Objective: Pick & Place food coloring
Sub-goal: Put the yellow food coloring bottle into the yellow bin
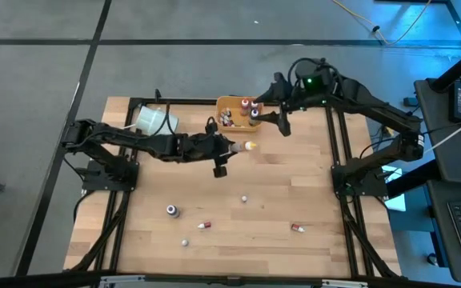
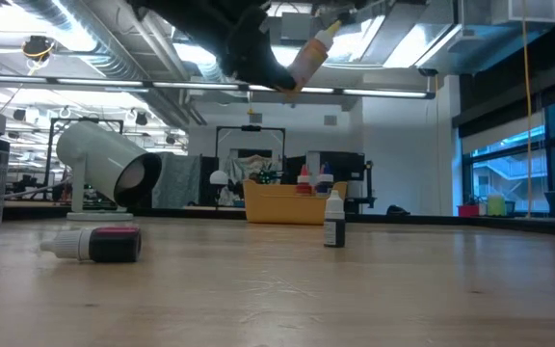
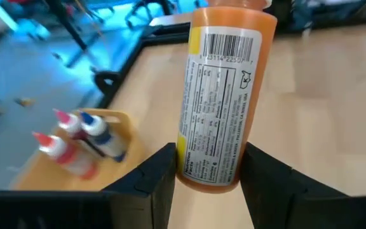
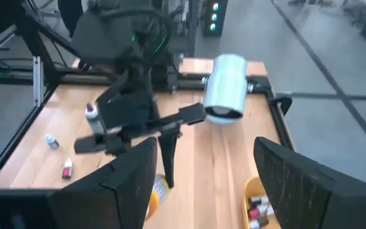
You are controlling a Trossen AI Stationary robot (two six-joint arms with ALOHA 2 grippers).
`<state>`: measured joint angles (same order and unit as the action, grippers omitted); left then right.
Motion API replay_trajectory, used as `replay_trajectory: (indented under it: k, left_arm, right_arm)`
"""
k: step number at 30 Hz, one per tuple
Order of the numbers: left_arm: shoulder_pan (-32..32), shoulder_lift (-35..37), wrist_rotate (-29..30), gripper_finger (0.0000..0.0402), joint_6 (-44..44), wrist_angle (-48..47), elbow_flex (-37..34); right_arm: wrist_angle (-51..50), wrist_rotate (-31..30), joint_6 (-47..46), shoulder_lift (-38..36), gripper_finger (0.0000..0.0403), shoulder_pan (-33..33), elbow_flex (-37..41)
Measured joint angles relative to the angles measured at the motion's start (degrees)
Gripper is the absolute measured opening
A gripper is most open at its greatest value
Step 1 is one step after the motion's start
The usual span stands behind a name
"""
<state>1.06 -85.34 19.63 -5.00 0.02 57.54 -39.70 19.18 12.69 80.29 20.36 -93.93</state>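
My left gripper (image 1: 232, 147) is shut on an orange food coloring bottle (image 3: 224, 95) and holds it in the air just near-side of the orange bin (image 1: 238, 112). The bin stands at the table's far edge with several small bottles (image 3: 75, 143) upright in it. My right gripper (image 4: 205, 172) hangs open and empty, high over the bin's right end. More food coloring bottles lie loose on the near half of the table: a dark one (image 1: 171, 210), a red one (image 1: 205, 226) and another red one (image 1: 298, 228). My left gripper pinches the orange bottle's lower body near its base (image 3: 211, 175) between its two fingers (image 3: 154, 184), one on each side. The fingers come level from the table's left, and the bottle runs on beyond them. It is lifted clear and tilted, cap end (image 2: 328, 37) away from the gripper.
A large white cup (image 1: 155, 120) sits tilted on a stand left of the bin at the far edge. Small white-capped bottles (image 1: 244, 198) (image 1: 185, 242) dot the near half. A dark frame (image 1: 334, 136) runs along the table's sides. Bare wood lies between the bin and the loose bottles.
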Motion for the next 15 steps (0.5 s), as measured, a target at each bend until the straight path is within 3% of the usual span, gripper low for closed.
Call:
replay_trajectory:
  k: [6, 15]
  left_arm:
    - [2.8, 0.0, -7.4, 0.015, 8.1, 4.4, 0.0]
    - [4.0, 0.0, -10.7, 0.015, 15.4, 6.2, 0.0]
  right_arm:
    - [-5.5, 0.0, 2.4, 0.9, 0.0261, -0.8, 0.0]
    - [-10.3, -0.1, 5.8, 1.6, 0.0262, -5.4, 0.0]
